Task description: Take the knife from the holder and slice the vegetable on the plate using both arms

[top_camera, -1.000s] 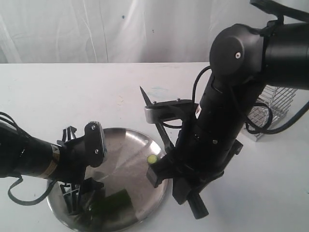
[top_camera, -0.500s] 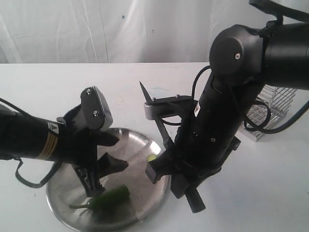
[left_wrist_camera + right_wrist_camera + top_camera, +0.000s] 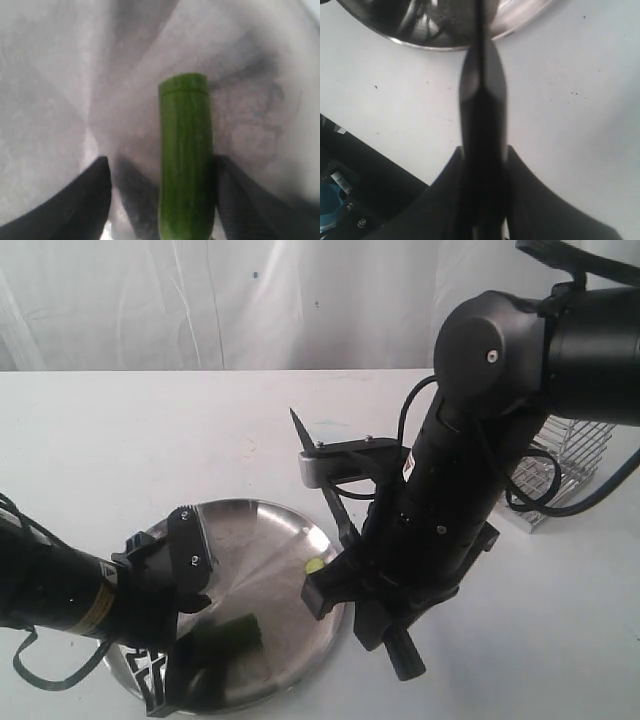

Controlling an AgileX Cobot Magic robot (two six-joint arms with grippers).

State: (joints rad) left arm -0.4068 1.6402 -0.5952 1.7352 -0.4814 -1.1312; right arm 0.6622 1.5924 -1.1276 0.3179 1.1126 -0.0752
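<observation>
Starting left: down low over the plate [image 3: 300, 530] with the left gripper [image 3: 161, 162], jaws spread wide either side of the vegetable [image 3: 185, 160], clamped on nothing, probably lining up to pin it for the cut. Lying lengthwise between those fingers [image 3: 80, 200], flat cut end pointing away. One small green slice [image 3: 315, 564] near the plate's right rim. Moving right: clamped tight on the knife [image 3: 336, 508] handle with the right gripper [image 3: 482, 155], blade tilted up, likely parked until the vegetable is steadied. Far right, the holder [image 3: 575, 455], well apart. Yellow label [image 3: 100, 602] on the left arm, unreadable; nothing legible elsewhere.
</observation>
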